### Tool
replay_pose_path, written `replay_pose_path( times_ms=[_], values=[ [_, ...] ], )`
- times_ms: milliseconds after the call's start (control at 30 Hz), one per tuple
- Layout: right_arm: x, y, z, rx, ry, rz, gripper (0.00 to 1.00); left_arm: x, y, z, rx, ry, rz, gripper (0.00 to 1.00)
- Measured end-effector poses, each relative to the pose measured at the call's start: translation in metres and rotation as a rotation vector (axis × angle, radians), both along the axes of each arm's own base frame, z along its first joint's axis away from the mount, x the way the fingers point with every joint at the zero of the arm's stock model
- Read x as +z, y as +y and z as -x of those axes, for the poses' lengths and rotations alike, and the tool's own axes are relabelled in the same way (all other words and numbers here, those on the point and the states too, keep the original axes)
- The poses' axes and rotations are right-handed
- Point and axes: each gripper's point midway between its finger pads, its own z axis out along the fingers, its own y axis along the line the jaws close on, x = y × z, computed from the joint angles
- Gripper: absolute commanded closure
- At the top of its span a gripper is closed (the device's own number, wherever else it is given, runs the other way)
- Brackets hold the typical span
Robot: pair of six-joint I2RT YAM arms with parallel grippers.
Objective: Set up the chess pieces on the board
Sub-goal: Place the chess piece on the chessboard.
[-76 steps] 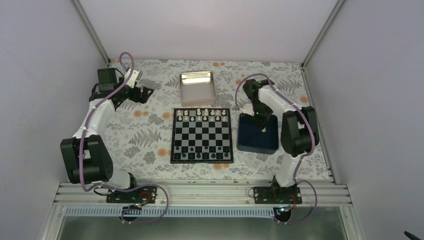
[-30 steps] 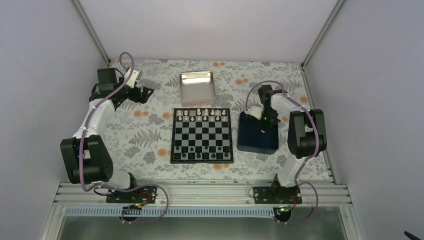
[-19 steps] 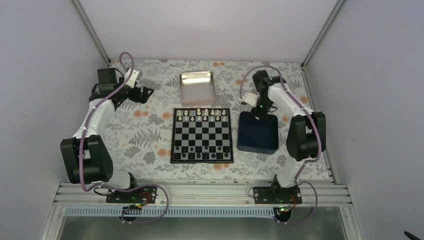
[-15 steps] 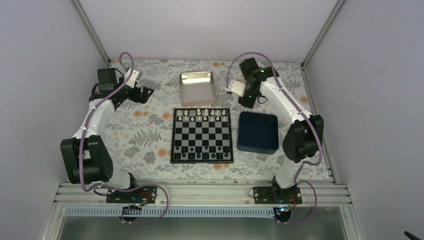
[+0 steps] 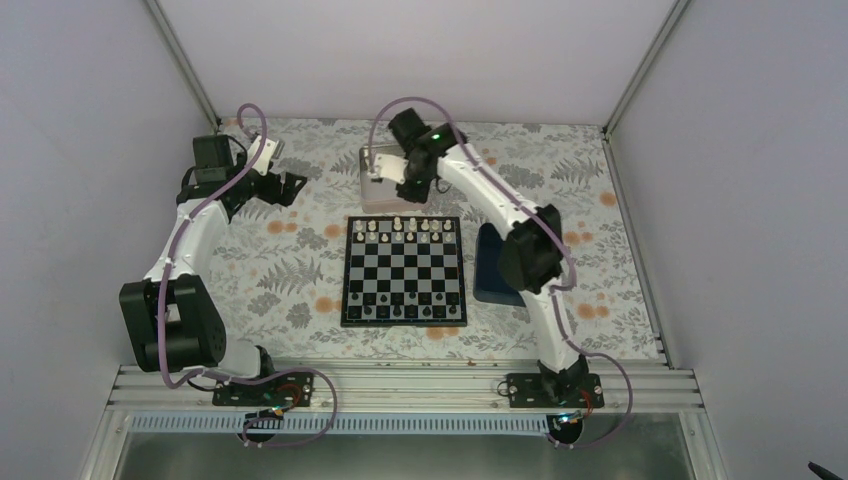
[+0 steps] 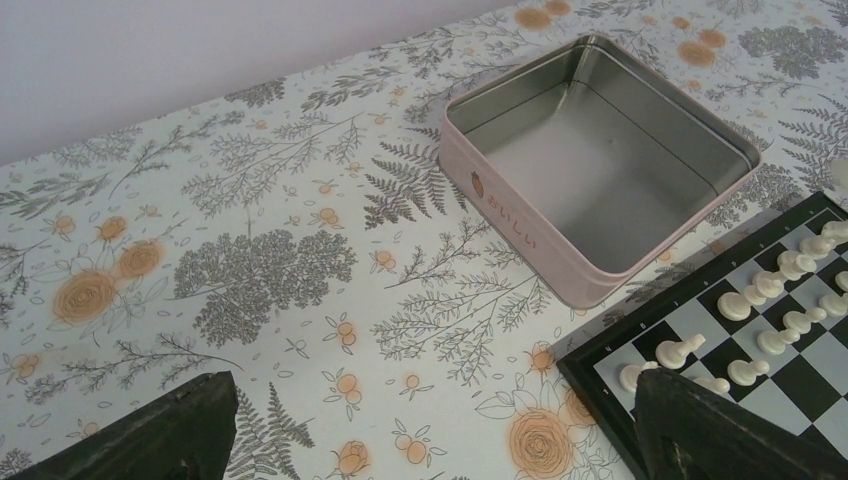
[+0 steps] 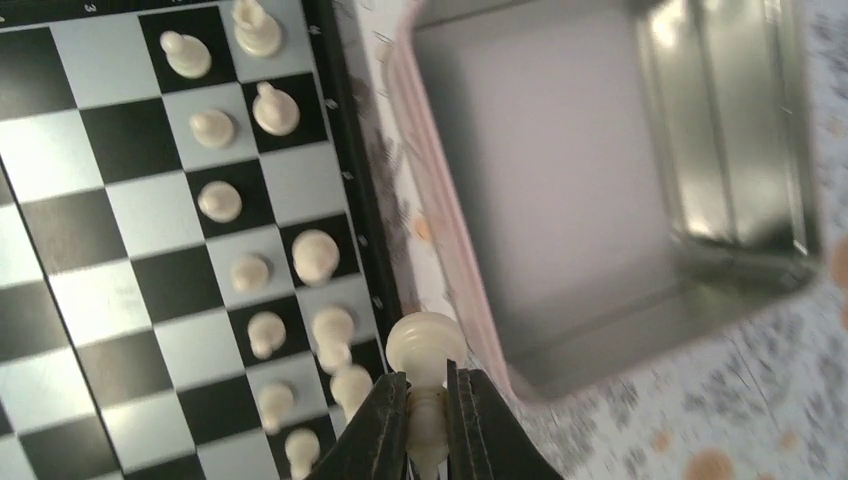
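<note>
The chequered board [image 5: 404, 271] lies mid-table, with cream chess pieces [image 5: 405, 231] on its two far rows and dark ones on the near rows. My right gripper [image 5: 407, 190] hangs over the strip between the board's far edge and the metal tin. In the right wrist view the right gripper [image 7: 428, 400] is shut on the stem of a cream chess piece [image 7: 425, 345], just beyond the board [image 7: 100, 260] and its cream pieces [image 7: 315, 255]. My left gripper [image 5: 290, 188] stays open at the far left; its wrist view shows the left gripper [image 6: 430, 440] with nothing between its fingers.
An empty silver tin [image 5: 393, 172] stands behind the board; the same tin [image 6: 520, 235] shows in the left wrist view beside the board's corner [image 6: 600, 375]. A dark blue tray [image 5: 488, 270] lies right of the board, partly hidden by the right arm.
The right arm has swung left and away from the blue tray to above the board's far edge, carrying the cream piece. The left arm has not moved.
</note>
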Motion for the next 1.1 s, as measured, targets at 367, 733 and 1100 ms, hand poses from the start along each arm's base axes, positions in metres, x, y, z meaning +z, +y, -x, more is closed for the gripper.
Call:
replay_pose_path(
  times_ms=[367,733,1100],
  values=[
    [-0.074,0.068,0.017,0.116,0.012,0.104,0.92,0.0,0.0,0.0,0.0,0.0,0.0,0.02],
    [-0.086,0.064,0.013,0.104,0.007,0.139,0.91,0.0,0.0,0.0,-0.001,-0.001,0.0,0.02],
    [-0.106,0.061,0.017,0.108,0.047,0.17,0.91,0.0,0.0,0.0,-0.001,-0.001,0.001,0.02]
  ],
)
